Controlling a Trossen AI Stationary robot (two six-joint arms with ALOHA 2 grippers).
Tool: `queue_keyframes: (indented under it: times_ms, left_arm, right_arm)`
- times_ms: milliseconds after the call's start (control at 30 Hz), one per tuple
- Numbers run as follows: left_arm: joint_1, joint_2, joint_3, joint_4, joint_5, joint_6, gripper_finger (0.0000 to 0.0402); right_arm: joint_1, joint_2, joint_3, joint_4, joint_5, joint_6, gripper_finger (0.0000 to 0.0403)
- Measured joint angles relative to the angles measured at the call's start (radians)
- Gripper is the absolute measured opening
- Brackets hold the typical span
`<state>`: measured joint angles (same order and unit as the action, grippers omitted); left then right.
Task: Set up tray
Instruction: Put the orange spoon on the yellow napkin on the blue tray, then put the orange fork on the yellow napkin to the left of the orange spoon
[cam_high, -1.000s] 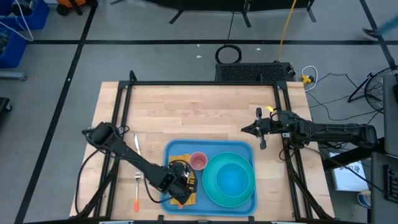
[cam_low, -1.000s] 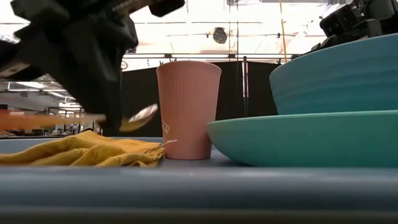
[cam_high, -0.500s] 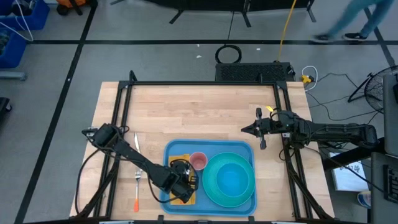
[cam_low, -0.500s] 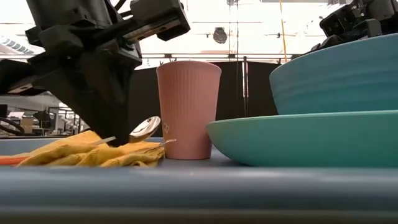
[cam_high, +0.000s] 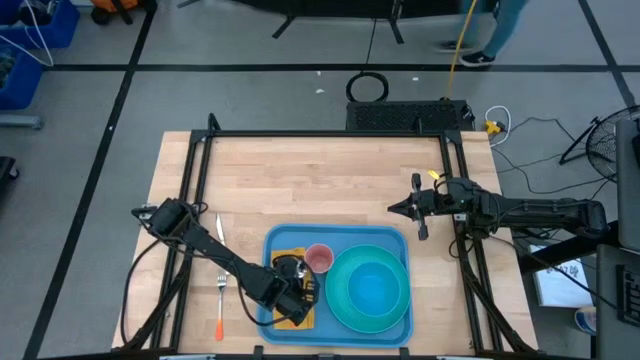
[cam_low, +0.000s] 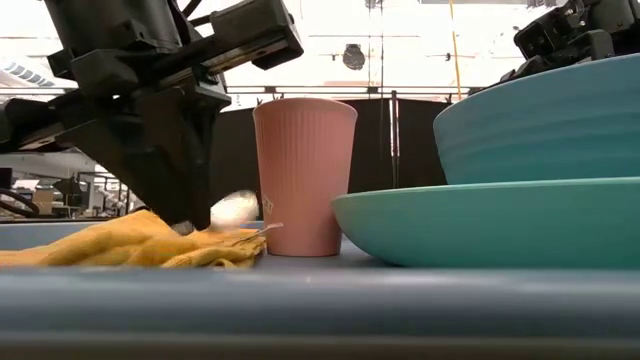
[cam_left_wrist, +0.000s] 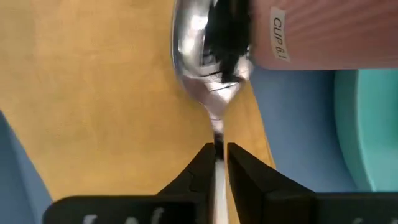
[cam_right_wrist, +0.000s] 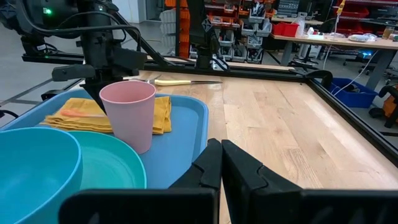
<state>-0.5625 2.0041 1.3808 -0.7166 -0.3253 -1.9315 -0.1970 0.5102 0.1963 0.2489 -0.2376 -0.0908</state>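
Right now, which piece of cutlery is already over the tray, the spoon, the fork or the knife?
The spoon: the left gripper has just let go of its handle over the yellow napkin in the tray. The fork and knife lie on the table outside it.

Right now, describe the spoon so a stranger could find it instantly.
Start at the large light-blue plastic tray. On its yellow cloth napkin, beside the ribbed pink cup, lies a shiny metal spoon, its handle loose between the left end effector's parted fingers. It is the tray's only metal item.
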Motion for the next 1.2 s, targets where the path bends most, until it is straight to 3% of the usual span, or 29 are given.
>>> queue_keyframes:
  times_ms: [333,567,767,867,1000,1200]
  left_arm:
    - [0.0,-0.005,0.0,-0.013,0.028,0.104,0.0082]
    - [-0.018,-0.13,0.001,-0.252,0.085,0.171,0.0107]
    - [-0.099,-0.226,0.002,-0.614,0.125,0.026,0.013]
    - [-0.154,-0.223,0.001,-0.739,0.227,-0.026,0.0145]
    - [-0.218,-0.196,0.001,-0.711,0.364,-0.105,0.0175]
    - [-0.3,-0.151,-0.002,-0.606,0.44,-0.25,0.0229]
  right_arm:
    - [0.0,0.0,0.0,0.0,0.0,-0.001,0.0]
    - [0.0,0.0,0.0,0.0,0.0,0.0,0.0]
    - [0.0,0.0,0.0,0.001,0.0,0.0,0.0]
    - [0.0,0.0,0.0,0.0,0.0,0.0,0.0]
    - [0.0,0.001,0.0,0.0,0.0,0.001,0.0]
    - [0.0,0.005,0.0,0.001,0.0,0.027,0.0]
